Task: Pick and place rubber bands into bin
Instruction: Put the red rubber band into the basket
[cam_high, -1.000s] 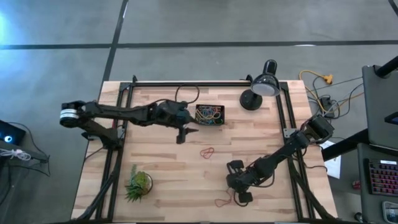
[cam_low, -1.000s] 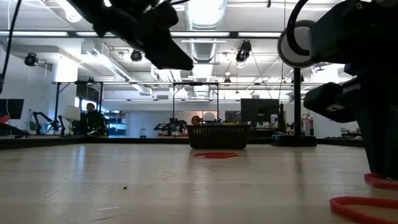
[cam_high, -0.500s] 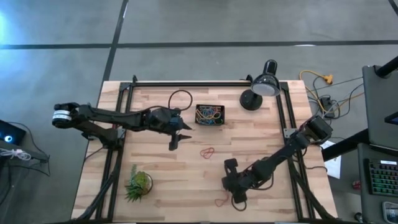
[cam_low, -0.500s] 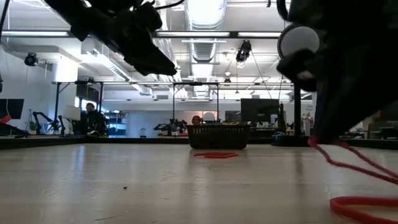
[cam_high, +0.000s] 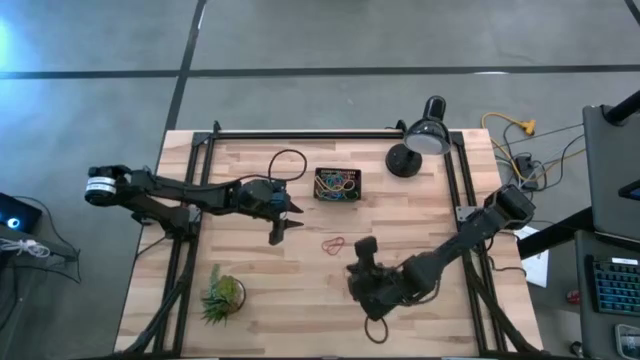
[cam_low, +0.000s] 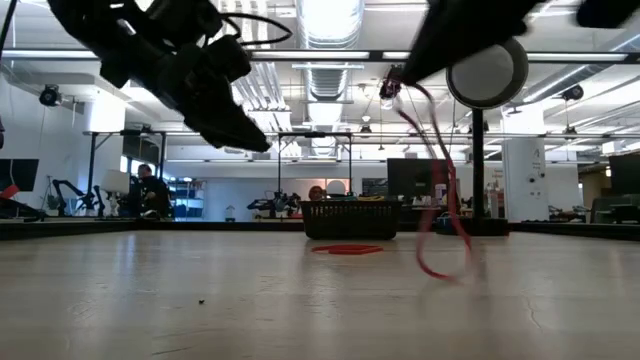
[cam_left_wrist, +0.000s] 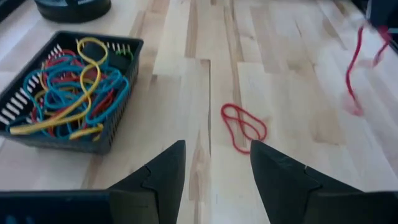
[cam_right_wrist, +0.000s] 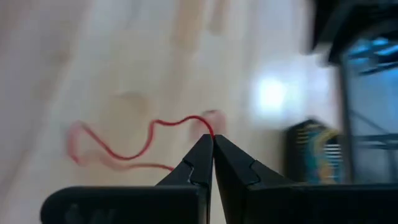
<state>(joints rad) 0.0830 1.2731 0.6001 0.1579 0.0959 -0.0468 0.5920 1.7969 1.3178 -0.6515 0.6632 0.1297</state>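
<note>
The bin (cam_high: 337, 185) (cam_left_wrist: 68, 93), a black slotted tray holding several coloured rubber bands, stands at the table's far middle. One red rubber band (cam_high: 333, 243) (cam_left_wrist: 244, 126) lies flat on the wood in front of it. My left gripper (cam_left_wrist: 214, 165) (cam_high: 278, 234) hovers open above the table, left of that band and the bin, with nothing between its fingers. My right gripper (cam_right_wrist: 212, 142) (cam_low: 393, 82) is raised over the near right part of the table, shut on another red rubber band (cam_low: 440, 200) (cam_left_wrist: 356, 68). My right gripper pinches one spot of the red band's strand (cam_right_wrist: 208, 126) between its two fingertips, only at their free ends. The fingers slant downward. The band hangs slack below them as a long loop. I cannot tell whether its low end (cam_low: 440, 272) touches the table.
A black desk lamp (cam_high: 415, 145) stands at the far right corner. A spiky green plant (cam_high: 222, 295) sits near the left front. Black frame rails (cam_high: 195, 250) run along the table's left and right sides. Bare wood lies between the loose band and the near edge.
My right gripper has risen from the table near the front edge and turned, taking the red band up with it. The band lay on the wood a second ago and now dangles. My left gripper has sunk and drawn back toward the table's left edge, staying open.
</note>
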